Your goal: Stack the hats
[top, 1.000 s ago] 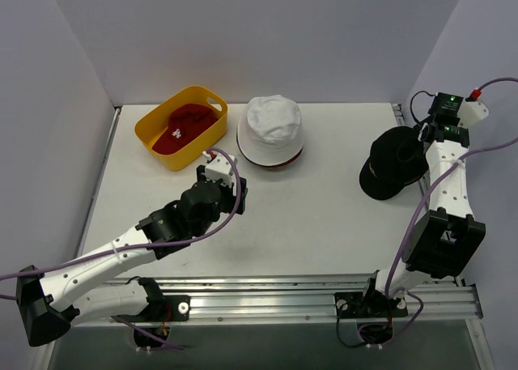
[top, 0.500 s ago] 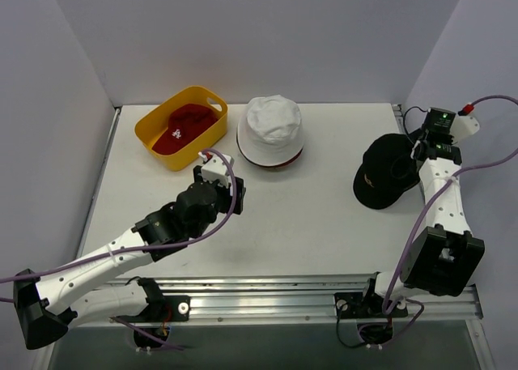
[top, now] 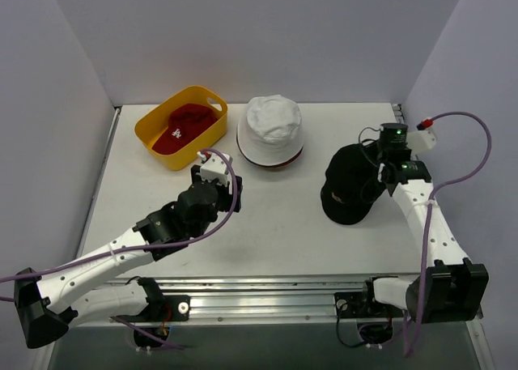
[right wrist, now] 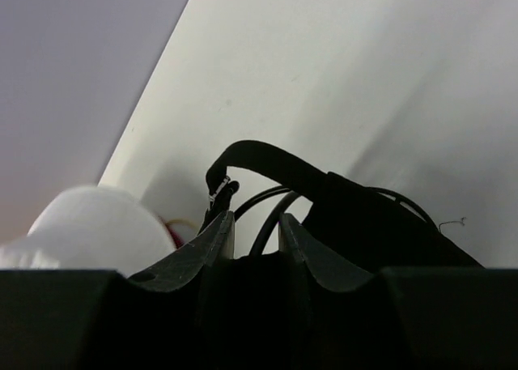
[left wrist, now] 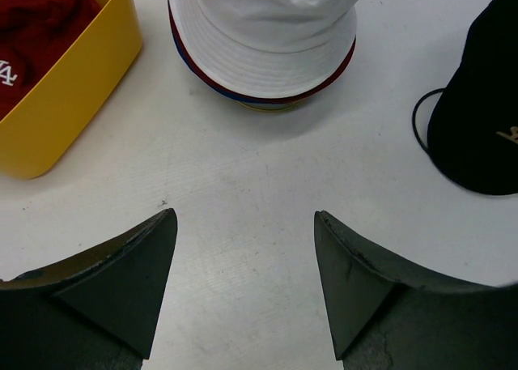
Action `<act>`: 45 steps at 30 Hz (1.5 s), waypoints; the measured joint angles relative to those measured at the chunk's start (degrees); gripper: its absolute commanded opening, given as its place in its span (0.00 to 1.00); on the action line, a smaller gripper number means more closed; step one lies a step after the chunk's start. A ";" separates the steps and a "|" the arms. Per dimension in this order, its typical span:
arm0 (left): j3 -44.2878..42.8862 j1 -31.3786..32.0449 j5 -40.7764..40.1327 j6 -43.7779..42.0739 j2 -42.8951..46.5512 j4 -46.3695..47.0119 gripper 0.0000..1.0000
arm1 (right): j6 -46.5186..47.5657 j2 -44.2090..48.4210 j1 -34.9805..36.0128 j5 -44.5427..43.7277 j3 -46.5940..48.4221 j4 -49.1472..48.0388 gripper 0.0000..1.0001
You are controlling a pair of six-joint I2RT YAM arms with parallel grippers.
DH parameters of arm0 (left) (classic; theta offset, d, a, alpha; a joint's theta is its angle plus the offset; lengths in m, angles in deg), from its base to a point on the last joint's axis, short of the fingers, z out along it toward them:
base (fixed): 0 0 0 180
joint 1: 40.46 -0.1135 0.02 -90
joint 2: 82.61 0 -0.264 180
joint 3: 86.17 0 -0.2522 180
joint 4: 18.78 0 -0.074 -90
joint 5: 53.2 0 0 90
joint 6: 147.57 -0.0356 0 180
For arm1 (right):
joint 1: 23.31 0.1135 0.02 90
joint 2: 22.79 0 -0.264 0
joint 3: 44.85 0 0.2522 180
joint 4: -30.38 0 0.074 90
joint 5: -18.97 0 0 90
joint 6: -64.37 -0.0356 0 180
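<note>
A white bucket hat (top: pixel 272 129) (left wrist: pixel 263 26) tops a pile at the table's back middle, with a maroon brim (left wrist: pixel 346 65) and a blue edge showing under it. A red cap (top: pixel 184 125) (left wrist: pixel 28 31) with a white logo lies in the yellow basket. My right gripper (top: pixel 371 172) (right wrist: pixel 255 228) is shut on the back of the black cap (top: pixel 346 193) (right wrist: pixel 364 224), whose strap (right wrist: pixel 267 161) arches above the fingers. The cap hangs right of the pile. My left gripper (top: pixel 214 170) (left wrist: pixel 244 218) stands open over bare table in front of the pile and holds nothing.
The yellow basket (top: pixel 154 139) (left wrist: pixel 77 82) stands at the back left, close to the left gripper. Grey walls close the table's back and sides. A metal rail (top: pixel 283 293) runs along the near edge.
My right arm has swung left and inward, carrying the black cap from the right edge toward the middle. The left arm has barely shifted.
</note>
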 measured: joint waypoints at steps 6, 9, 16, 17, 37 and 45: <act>0.63 0.00 -1.46 -0.52 0.13 0.26 0.77 | -12.68 -1.31 18.62 -6.58 0.85 2.29 0.24; 1.01 0.00 -1.57 -0.92 0.24 0.39 0.77 | -16.90 -3.10 24.79 -9.03 2.86 4.39 0.25; 2.40 0.00 4.59 -1.62 2.38 3.02 0.77 | -18.62 -4.33 26.67 -13.29 8.85 12.13 0.29; 2.51 0.00 5.90 -1.55 2.80 3.50 0.77 | -18.29 -4.07 26.60 -13.81 9.60 12.81 0.29; -12.09 -0.46 24.96 3.98 -13.20 2.75 0.73 | 9.97 27.04 20.37 -6.71 -15.02 5.73 0.11; -19.98 -1.01 32.89 5.29 -23.91 1.90 0.68 | 9.51 28.02 20.61 -0.28 -26.93 2.08 0.10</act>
